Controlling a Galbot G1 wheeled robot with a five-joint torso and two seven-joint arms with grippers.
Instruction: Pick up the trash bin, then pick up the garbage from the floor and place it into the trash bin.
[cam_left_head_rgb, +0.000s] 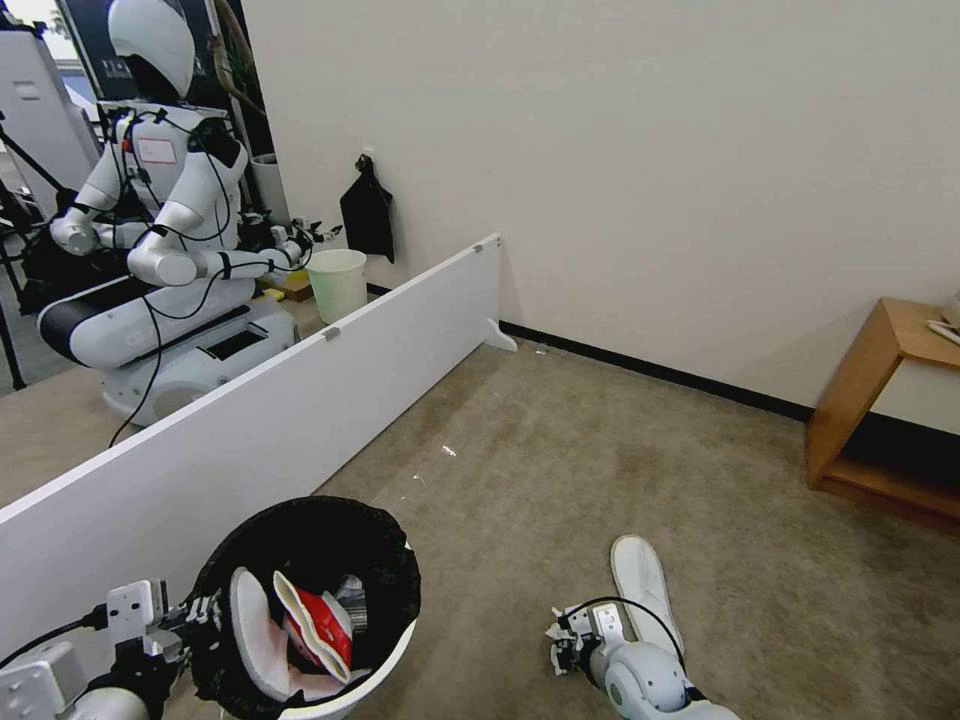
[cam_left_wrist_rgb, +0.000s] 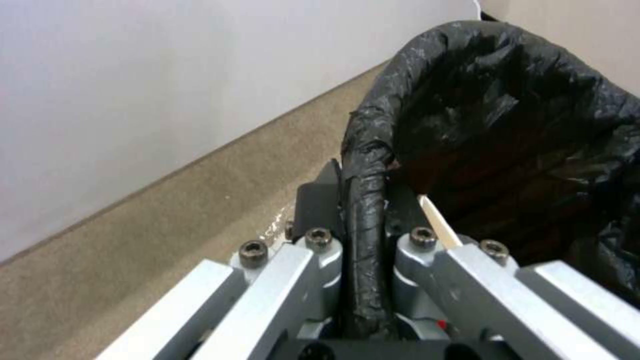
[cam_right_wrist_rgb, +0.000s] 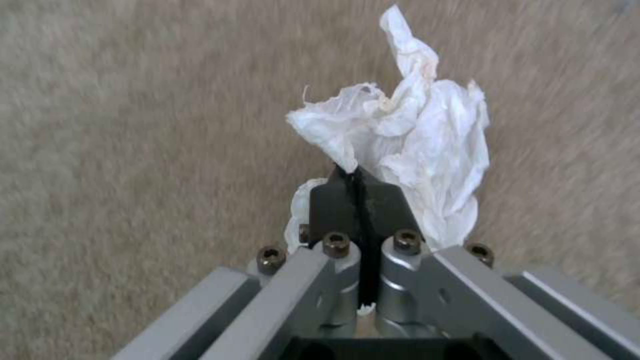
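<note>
The trash bin (cam_left_head_rgb: 395, 650), white with a black bag over its rim (cam_left_wrist_rgb: 467, 100), hangs at the lower left. My left gripper (cam_left_head_rgb: 205, 612) is shut on its rim (cam_left_wrist_rgb: 363, 200), one finger inside and one outside. Inside the bin lie a white slipper (cam_left_head_rgb: 250, 630) and a crushed red-white cup (cam_left_head_rgb: 320, 620). My right gripper (cam_left_head_rgb: 560, 650) is low over the carpet at the bottom centre, shut on a crumpled white tissue (cam_right_wrist_rgb: 420, 135) that sticks out past the fingertips (cam_right_wrist_rgb: 353, 180). A second white slipper (cam_left_head_rgb: 645, 590) lies on the floor just beside the right gripper.
A long white partition board (cam_left_head_rgb: 300, 400) runs along the left, close behind the bin. A wooden shelf (cam_left_head_rgb: 880, 400) stands against the wall at the right. Small white scraps (cam_left_head_rgb: 448, 451) dot the carpet. Beyond the board stand another robot (cam_left_head_rgb: 160, 230) and a pale unlined bin (cam_left_head_rgb: 337, 283).
</note>
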